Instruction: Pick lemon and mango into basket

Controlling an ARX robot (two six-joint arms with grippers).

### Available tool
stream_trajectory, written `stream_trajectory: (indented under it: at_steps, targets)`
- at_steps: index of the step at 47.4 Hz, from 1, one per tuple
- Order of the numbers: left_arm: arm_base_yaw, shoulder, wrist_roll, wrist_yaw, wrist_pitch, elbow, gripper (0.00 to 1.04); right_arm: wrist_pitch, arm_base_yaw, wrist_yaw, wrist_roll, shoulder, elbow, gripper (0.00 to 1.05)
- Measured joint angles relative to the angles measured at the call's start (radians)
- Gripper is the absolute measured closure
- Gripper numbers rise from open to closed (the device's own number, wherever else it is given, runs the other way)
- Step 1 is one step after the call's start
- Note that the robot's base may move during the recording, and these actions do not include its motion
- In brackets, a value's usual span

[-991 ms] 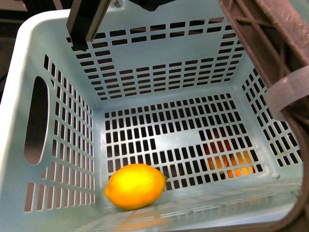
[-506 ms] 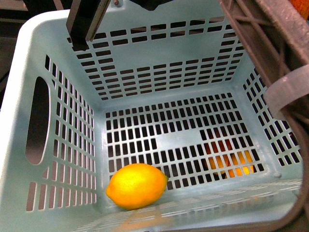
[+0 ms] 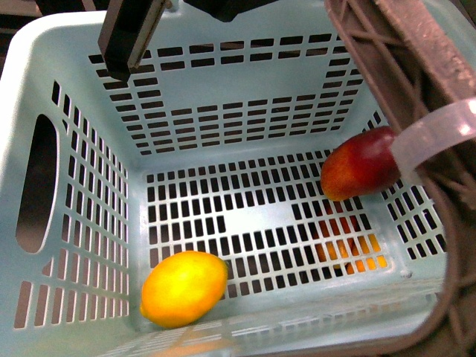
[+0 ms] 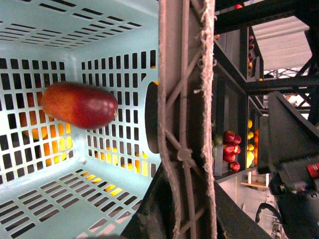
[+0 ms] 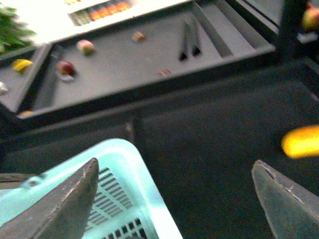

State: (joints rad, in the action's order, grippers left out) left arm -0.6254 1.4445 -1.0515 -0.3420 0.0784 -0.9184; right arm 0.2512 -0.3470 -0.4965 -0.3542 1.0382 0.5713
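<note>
The place looked like a shop — a produce section. A mint-green plastic shopping basket [image 3: 82,89] with a brown swing handle [image 3: 416,67] filled the front view. At the right of the left wrist view, dark racks [image 4: 234,124] held red and yellow fruit [image 4: 230,149]; the right wrist view's upper part showed grey display trays [image 5: 149,55] with scattered fruit.

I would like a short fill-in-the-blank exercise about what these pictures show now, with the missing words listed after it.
1. The small oval yellow-orange lemon lies on the slotted floor of the pale mint-green plastic ____.
2. The oval red-to-orange mango is inside it, near the ____ swing handle.
3. That handle carries a ____ tie.
4. The right pincer has nothing between its fingers; it is ____.

Missing words: basket; brown; white; open
</note>
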Motion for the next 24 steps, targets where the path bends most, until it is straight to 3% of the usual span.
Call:
stream_trajectory:
  at_steps: [2, 6, 13, 24]
  targets:
    - [0.001, 0.0, 0.002, 0.002, 0.0, 0.0, 0.99, 0.157, 0.032, 0.121, 0.112, -0.041, -0.077, 0.25]
    - [-0.001, 0.0, 0.007, -0.002, 0.0, 0.0, 0.99, 0.303, 0.074, 0.237, 0.256, -0.1, -0.19, 0.43]
    - [-0.001, 0.0, 0.001, -0.013, 0.0, 0.0, 0.99, 0.319, 0.143, 0.302, 0.327, -0.193, -0.31, 0.73]
    - [-0.001, 0.0, 0.008, -0.001, 0.0, 0.0, 0.99, 0.313, 0.2, 0.352, 0.343, -0.289, -0.393, 1.03]
